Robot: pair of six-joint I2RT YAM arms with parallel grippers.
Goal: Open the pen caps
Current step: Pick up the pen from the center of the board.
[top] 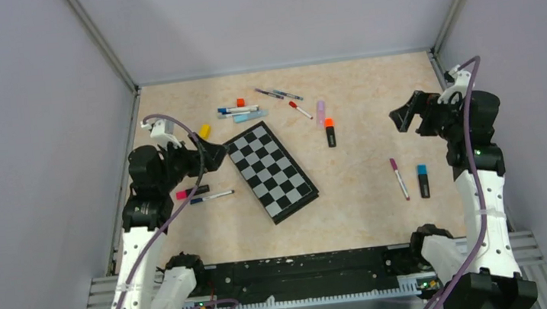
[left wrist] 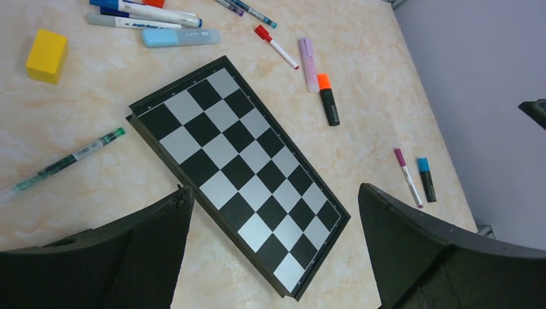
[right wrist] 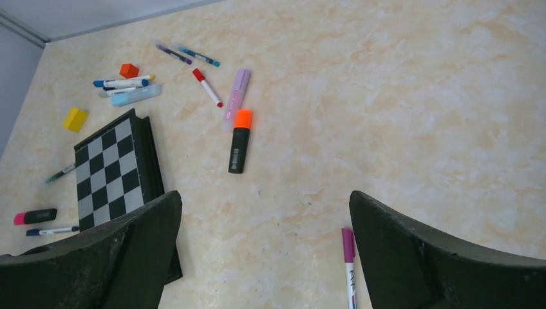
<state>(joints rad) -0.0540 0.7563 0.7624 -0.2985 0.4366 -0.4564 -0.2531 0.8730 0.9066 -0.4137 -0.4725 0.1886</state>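
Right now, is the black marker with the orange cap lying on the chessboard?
No, the orange-capped marker lies on the table, apart from the chessboard and to its right.

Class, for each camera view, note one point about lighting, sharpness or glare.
Top external: soft, even light; no hard shadows on the beige marbled tabletop. Left wrist: black-and-silver chessboard sharp; dark jaws crowd the bottom corners. Right wrist: orange-capped black marker crisp; no glare.
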